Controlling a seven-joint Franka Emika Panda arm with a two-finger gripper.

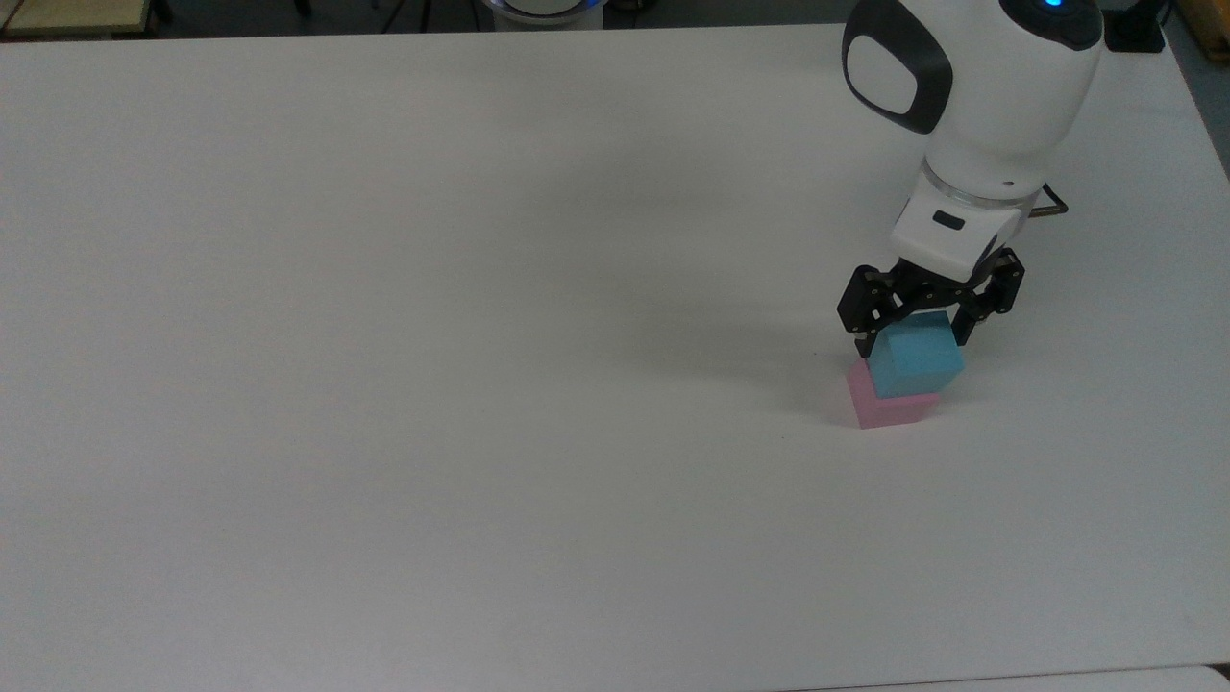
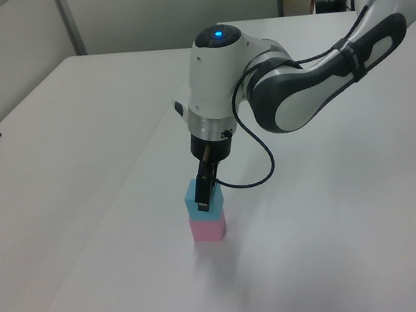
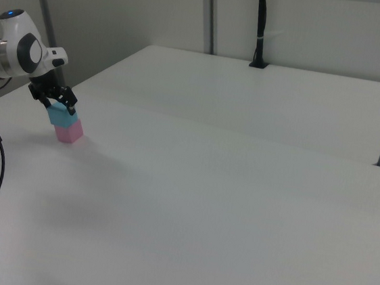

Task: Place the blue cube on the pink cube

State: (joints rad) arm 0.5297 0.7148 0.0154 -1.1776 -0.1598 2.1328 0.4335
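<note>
Here the hand (image 1: pixel 914 332) sits directly over the blue cube (image 1: pixel 915 361), its two black fingers (image 1: pixel 868 338) reaching down on either side of the cube's upper part. In the top view the fingers look parted a little wider than the cube, though from these angles I cannot tell for certain whether they pinch it or have let go. Below the hand, the blue cube rests on the pink cube (image 1: pixel 886 407), which stands on the white surface (image 1: pixel 480 384). The stack is not square: in the top view the blue cube is shifted toward the arm and turned a little, so a strip of pink shows at the front and at the top view's left. The left view shows the hand (image 2: pixel 206 196) low against the blue cube (image 2: pixel 199 198) with the pink cube (image 2: pixel 208 227) straight beneath it.

The risk, as I judge it, lies in the retreat. If a finger drags on a blue face while lifting, or the hand leaves at a slant, the offset cube could tip or slide off. A pad that sticks could lift it, and any sideways nudge could push the pink cube across the smooth surface.
</note>
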